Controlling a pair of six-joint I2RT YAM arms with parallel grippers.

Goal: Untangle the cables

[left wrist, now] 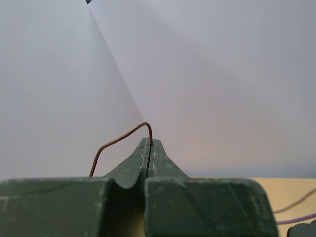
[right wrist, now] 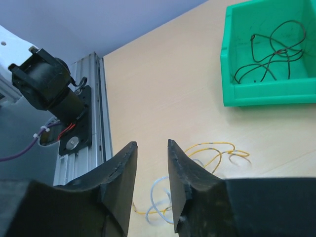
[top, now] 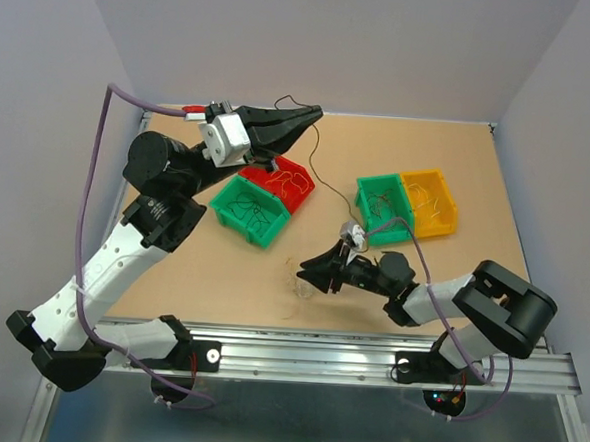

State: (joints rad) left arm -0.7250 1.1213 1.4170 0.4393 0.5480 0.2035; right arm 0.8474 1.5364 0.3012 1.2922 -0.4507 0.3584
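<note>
My left gripper [top: 310,113] is raised over the far side of the table, shut on a thin dark cable [top: 314,170] that hangs from its tips toward the table. In the left wrist view the jaws [left wrist: 150,141] are pressed together, with the brown cable [left wrist: 118,138] arching out to the left. My right gripper [top: 307,273] is low near the table's front middle, open with nothing between its fingers. Just beyond it lie a loose yellow cable [right wrist: 213,146] and a whitish cable [right wrist: 160,189], looped together on the table.
A green bin [top: 248,210] and a red bin [top: 289,181] sit left of centre, each holding wires. A second green bin [top: 380,202] and a yellow bin [top: 432,200] stand at the right. Dark wires [right wrist: 270,53] lie in the green bin [right wrist: 232,74]. The aluminium rail [right wrist: 94,123] runs along the front edge.
</note>
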